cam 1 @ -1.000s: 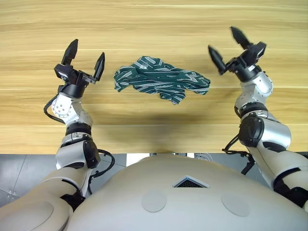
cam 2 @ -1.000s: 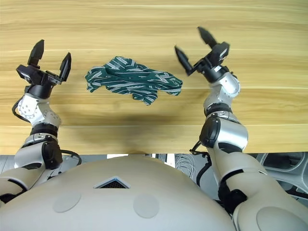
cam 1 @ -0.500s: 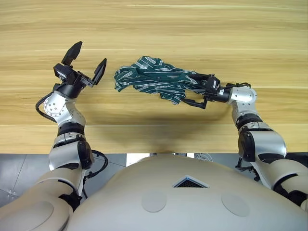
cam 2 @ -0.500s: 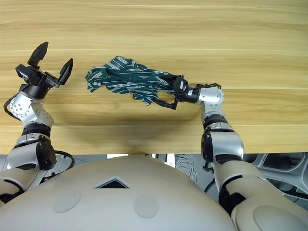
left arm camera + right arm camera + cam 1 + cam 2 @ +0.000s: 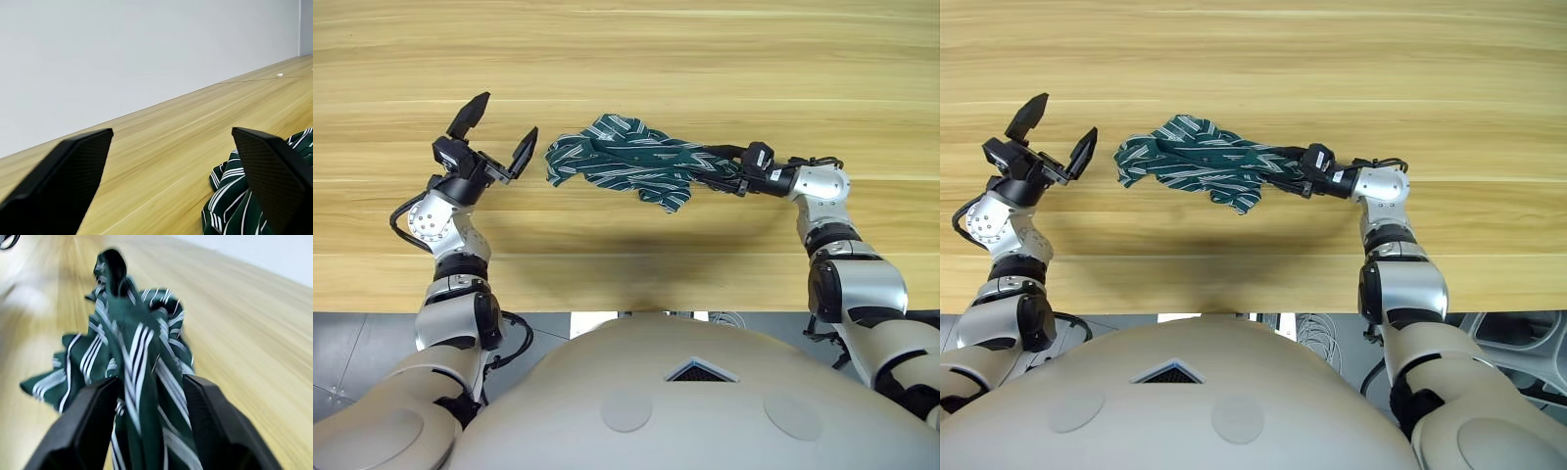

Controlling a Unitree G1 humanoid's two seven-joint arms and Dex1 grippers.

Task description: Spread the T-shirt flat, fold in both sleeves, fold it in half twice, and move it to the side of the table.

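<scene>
Wood table [image 5: 626,59]. Crumpled green striped T-shirt [image 5: 626,162] bunched mid-table, not spread. R gripper [image 5: 713,171] clamped on T-shirt's right end, fabric pinched btw fingers. L gripper [image 5: 506,116] held w/ fingers spread wide, just beside T-shirt's left end, not touching.

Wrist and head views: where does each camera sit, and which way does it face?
Head eyes: on the head, looking down on a light wooden table; both arms flank a crumpled green white-striped T-shirt.
Left wrist: behind the open left tool, facing along the table toward a white wall.
Right wrist: behind the right tool, gripping the T-shirt.
Shared: the T-shirt.
</scene>
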